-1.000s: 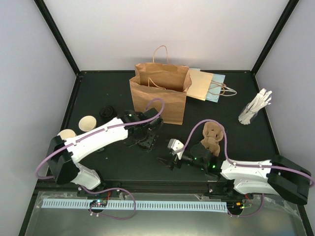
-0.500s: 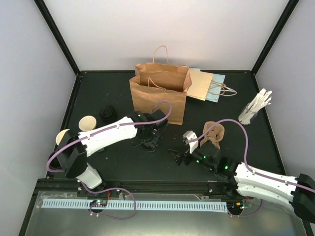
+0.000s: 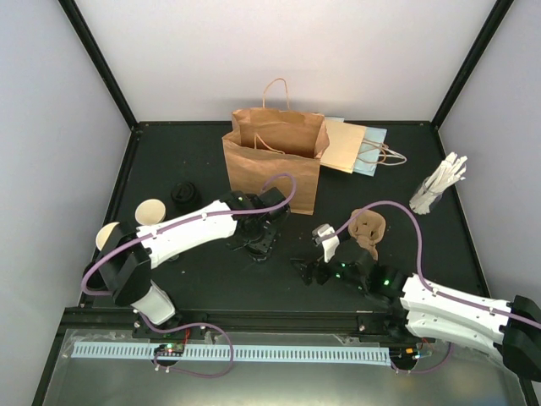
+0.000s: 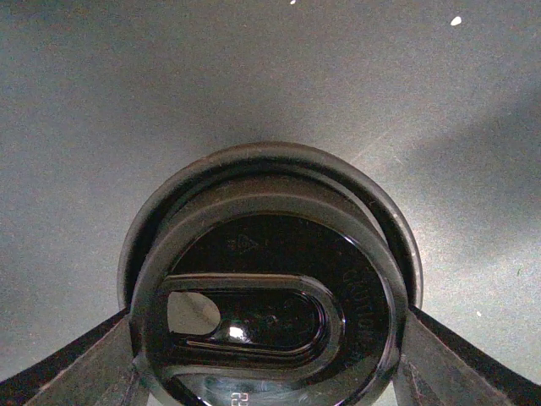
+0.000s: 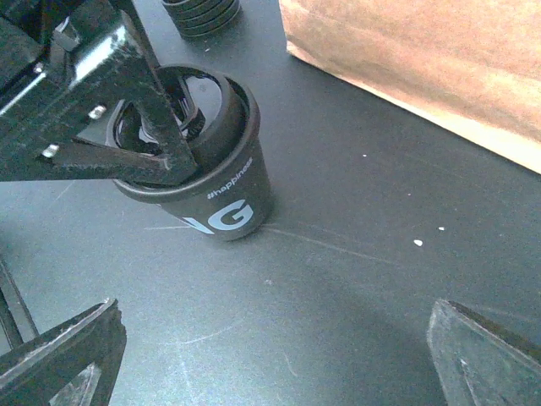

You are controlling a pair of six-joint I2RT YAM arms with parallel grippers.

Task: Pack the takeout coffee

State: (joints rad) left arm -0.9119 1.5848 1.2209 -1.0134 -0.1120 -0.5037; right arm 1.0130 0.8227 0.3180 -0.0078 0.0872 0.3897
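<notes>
Landmark: paper bag, upright, mouth open.
Cup in work: black-sleeved cup, upright on the table, near the bag's front face toward its left end.
Left gripper: directly over that cup, jaws closed on a black lid, one finger on each side.
Lid seating: askew on the cup's mouth, and the rim shows past its far edge.
Right gripper: jaws spread wide, holding nothing, low in front of the bag's right end, apart from the cup.
Other cups: two open cups, well left of the bag.
Lid stack: left of the bag.
Pulp carrier: front-right of the bag.
</notes>
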